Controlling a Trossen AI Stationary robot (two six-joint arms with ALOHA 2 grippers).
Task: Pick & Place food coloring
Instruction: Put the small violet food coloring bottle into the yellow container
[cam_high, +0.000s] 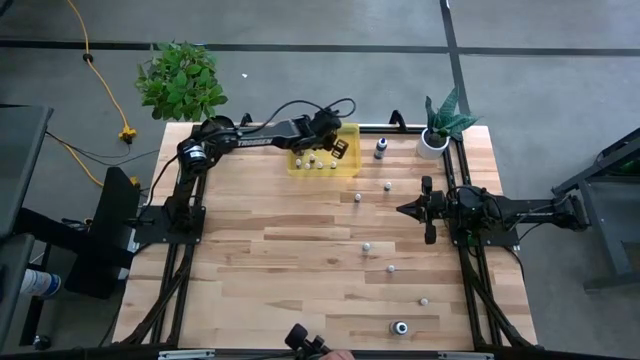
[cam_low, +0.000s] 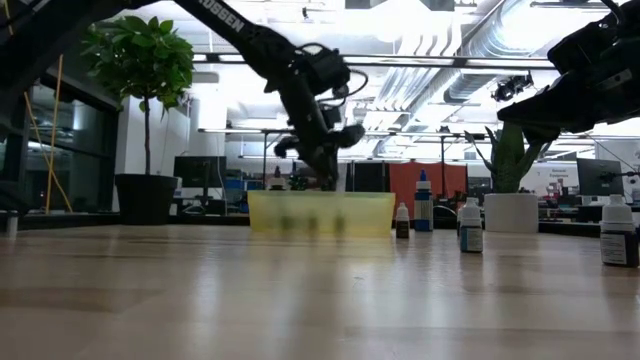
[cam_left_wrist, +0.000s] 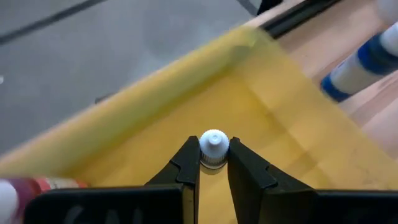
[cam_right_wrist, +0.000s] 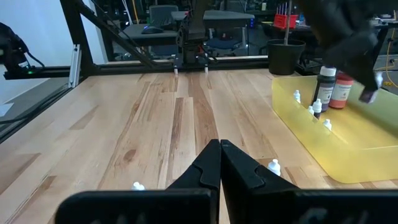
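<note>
1. Left gripper (cam_left_wrist: 213, 163) hangs over the translucent yellow plastic bin (cam_high: 350, 135), fingers pinched on a tiny white-capped food coloring bottle (cam_left_wrist: 213, 148).
2. Right gripper (cam_right_wrist: 219, 155) hovers above the wooden table (cam_high: 280, 260), fingers pressed together, empty.

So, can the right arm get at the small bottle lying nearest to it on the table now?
Probably yes. The right claw is shut and holds nothing, and bare wood lies between it and the small bottle just ahead. Nothing stands in between. The left claw, far off over the yellow bin, is shut on another bottle.
</note>
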